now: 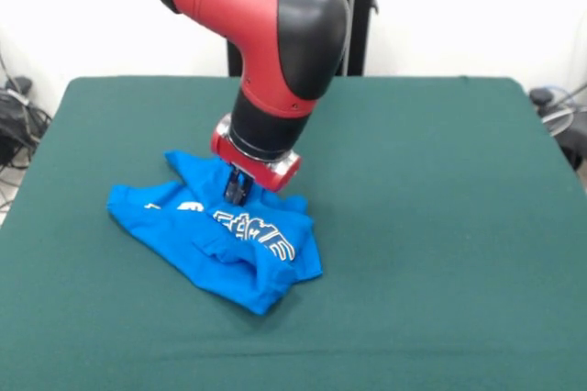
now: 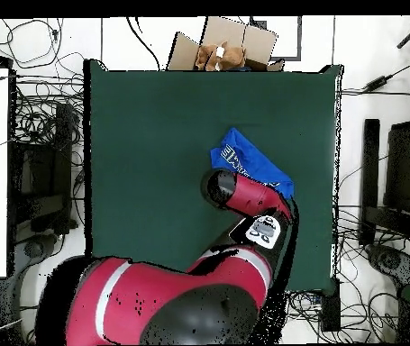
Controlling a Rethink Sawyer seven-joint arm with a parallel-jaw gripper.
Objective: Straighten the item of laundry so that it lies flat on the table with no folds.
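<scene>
The T-shirt [image 1: 225,240] lies crumpled on the table [image 1: 440,189], left of the table's centre in the front view and well clear of every edge. The fabric is bunched: the white lettering [image 1: 261,230] is broken by creases, one sleeve end projects to the side of the heap, and the near hem is doubled over into a thick fold. The arm [image 1: 266,33] descends over the garment so that the gripper [image 1: 238,191] meets the cloth at the far side of the lettering, near what appears to be the collar region. The fingers are narrow and dark against the fabric; they look closed or nearly so, but whether they are closed on the cloth cannot be determined from either view. In the overhead view the arm covers much of the T-shirt [image 2: 249,162], leaving only one part exposed. The tool is probably placed at this upper edge because pulling from a garment edge draws the folds out, whereas a grasp at the middle only lifts the heap.
</scene>
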